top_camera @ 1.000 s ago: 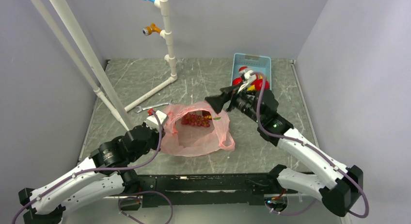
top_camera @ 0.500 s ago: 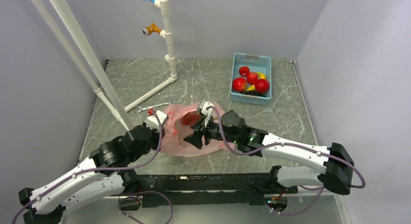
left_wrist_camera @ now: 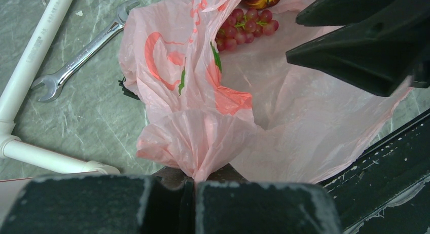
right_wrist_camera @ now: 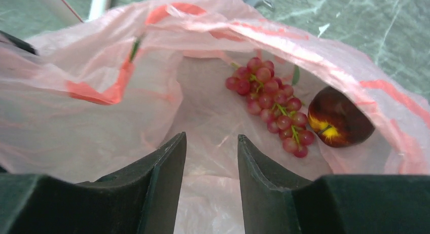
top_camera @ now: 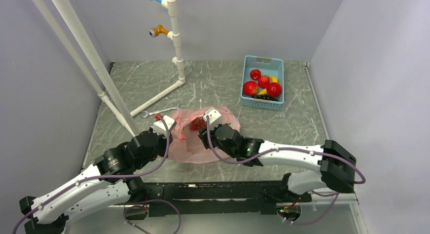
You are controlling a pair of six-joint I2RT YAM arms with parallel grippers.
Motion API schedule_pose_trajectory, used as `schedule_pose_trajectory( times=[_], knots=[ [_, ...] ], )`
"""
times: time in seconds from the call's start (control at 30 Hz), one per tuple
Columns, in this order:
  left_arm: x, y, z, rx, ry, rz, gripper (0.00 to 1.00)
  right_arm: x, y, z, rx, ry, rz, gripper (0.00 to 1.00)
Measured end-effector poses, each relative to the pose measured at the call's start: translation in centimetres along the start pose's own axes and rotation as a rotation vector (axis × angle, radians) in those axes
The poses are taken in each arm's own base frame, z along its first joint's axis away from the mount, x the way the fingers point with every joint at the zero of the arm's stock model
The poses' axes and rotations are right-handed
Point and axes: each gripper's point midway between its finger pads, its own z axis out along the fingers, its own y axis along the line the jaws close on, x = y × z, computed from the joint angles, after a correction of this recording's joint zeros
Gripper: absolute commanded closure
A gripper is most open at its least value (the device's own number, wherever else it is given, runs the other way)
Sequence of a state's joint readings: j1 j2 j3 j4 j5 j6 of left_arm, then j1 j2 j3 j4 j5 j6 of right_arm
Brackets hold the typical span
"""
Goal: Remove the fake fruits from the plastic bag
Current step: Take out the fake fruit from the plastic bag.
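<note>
While the left gripper (left_wrist_camera: 195, 186), low in the left wrist frame, pinches a bunched fold of the plastic bag (left_wrist_camera: 167, 62), the right gripper (right_wrist_camera: 212, 143) sits in the bag's mouth, jaws apart with nothing between them. Beyond it, right of centre, lie the grape bunch (right_wrist_camera: 269, 105) and a dark red-brown fruit (right_wrist_camera: 339, 122) (just beside each other). The reach-in looks under way; the next move calls for advancing rightward and closing on the grapes. Red fruits (top_camera: 250, 87) sit in the blue basket (top_camera: 262, 59), upper right.
</note>
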State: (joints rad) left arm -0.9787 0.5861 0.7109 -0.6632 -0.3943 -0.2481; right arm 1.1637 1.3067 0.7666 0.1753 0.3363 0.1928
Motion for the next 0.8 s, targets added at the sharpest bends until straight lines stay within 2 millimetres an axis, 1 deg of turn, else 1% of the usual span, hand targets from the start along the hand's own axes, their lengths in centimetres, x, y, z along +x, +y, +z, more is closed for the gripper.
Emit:
schedule_pose_trajectory(
  times=[0.07, 0.2, 0.33, 0.4, 0.47, 0.6, 0.73, 0.8],
  knots=[
    [0.0, 0.0, 0.0, 0.0, 0.0, 0.0, 1.0, 1.1, -0.5, 0.6, 0.036, 0.008, 0.015, 0.56],
    [0.0, 0.0, 0.0, 0.001, 0.0, 0.0, 1.0, 3.9, -1.1, 2.1, 0.097, 0.056, 0.01, 0.56],
    [0.0, -0.1, 0.0, 0.003, 0.0, 0.002, 1.0, 6.7, -1.7, 3.4, 0.167, 0.098, -0.028, 0.51],
    [0.0, -0.1, 0.0, 0.004, 0.0, 0.002, 1.0, 7.1, -2.0, 4.0, 0.199, 0.088, -0.038, 0.48],
    [0.0, -0.2, 0.0, 0.006, 0.0, 0.003, 1.0, 7.1, -2.3, 4.6, 0.223, 0.064, -0.041, 0.48],
    [0.1, -0.2, 0.0, 0.007, 0.003, 0.006, 1.0, 7.6, -2.8, 6.2, 0.274, 0.033, -0.065, 0.44],
    [0.2, -0.3, 0.2, 0.005, 0.013, 0.012, 1.0, 8.7, -3.0, 8.0, 0.302, 0.03, -0.102, 0.37],
    [0.3, -0.3, 0.2, 0.004, 0.018, 0.015, 1.0, 9.0, -3.2, 8.5, 0.313, 0.026, -0.115, 0.3]
  ],
)
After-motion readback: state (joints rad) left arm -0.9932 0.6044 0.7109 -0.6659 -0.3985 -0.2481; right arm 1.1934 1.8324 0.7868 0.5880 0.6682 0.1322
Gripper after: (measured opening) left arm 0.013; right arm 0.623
